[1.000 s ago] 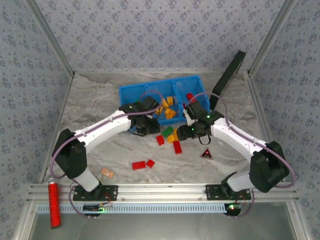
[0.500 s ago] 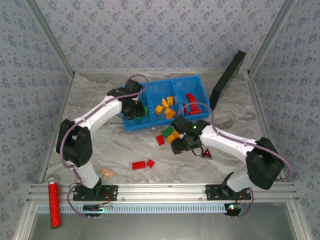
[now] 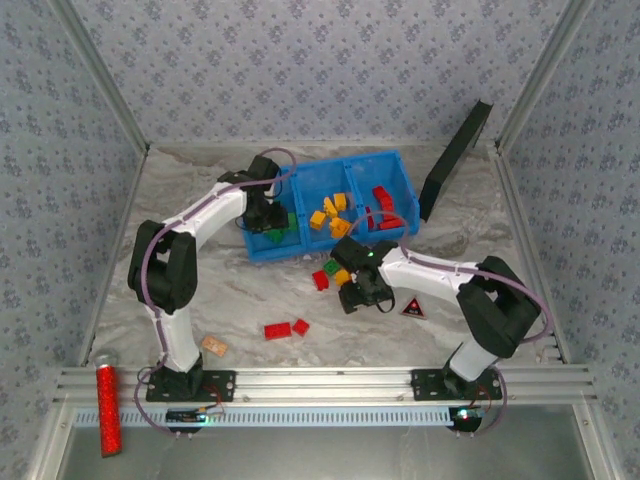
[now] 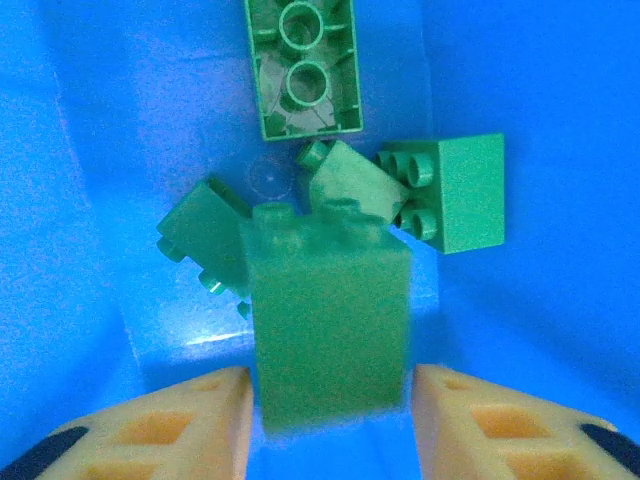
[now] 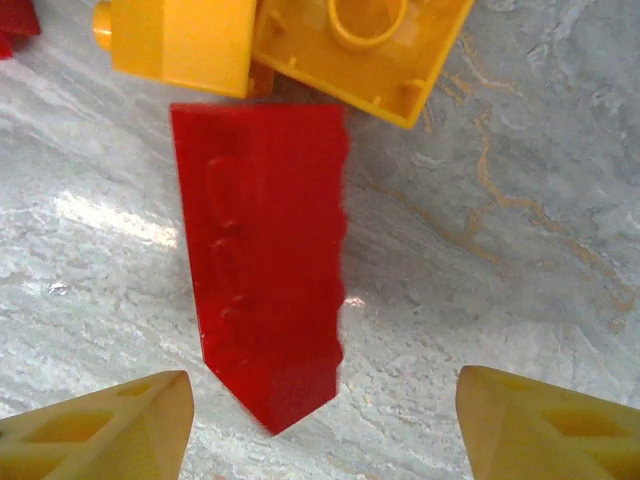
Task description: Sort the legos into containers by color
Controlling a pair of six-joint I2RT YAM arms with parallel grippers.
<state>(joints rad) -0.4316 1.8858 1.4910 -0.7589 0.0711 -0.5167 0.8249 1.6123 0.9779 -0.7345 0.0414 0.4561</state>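
**Green brick over the green bay, red brick under a spread right claw**

Top view: the blue bin (image 3: 310, 170) stands toward the far side of the marbled table (image 3: 200, 280). Its three bays hold green bricks (image 3: 280, 235) on the left, orange-yellow bricks (image 3: 332, 215) in the middle and red bricks (image 3: 385, 203) on the right. The left gripper (image 3: 268, 218) hangs over the left bay. The right gripper (image 3: 357, 293) is low over loose bricks just in front of the bin. Two spare red pieces (image 3: 285, 328) lie nearer the bases.

Left wrist: a blurred, smooth-sided green block (image 4: 330, 320) sits between spread fingertips (image 4: 190, 420), with a sliver of blue on either side. Other studded green ones lie on the bin floor, one of them an upturned green brick (image 4: 302, 65).

Right wrist: a glossy red brick (image 5: 265, 280) lies on the table between widely parted fingers (image 5: 100, 420), touching neither. Two yellow-orange blocks (image 5: 360, 40) lie right at its far end.
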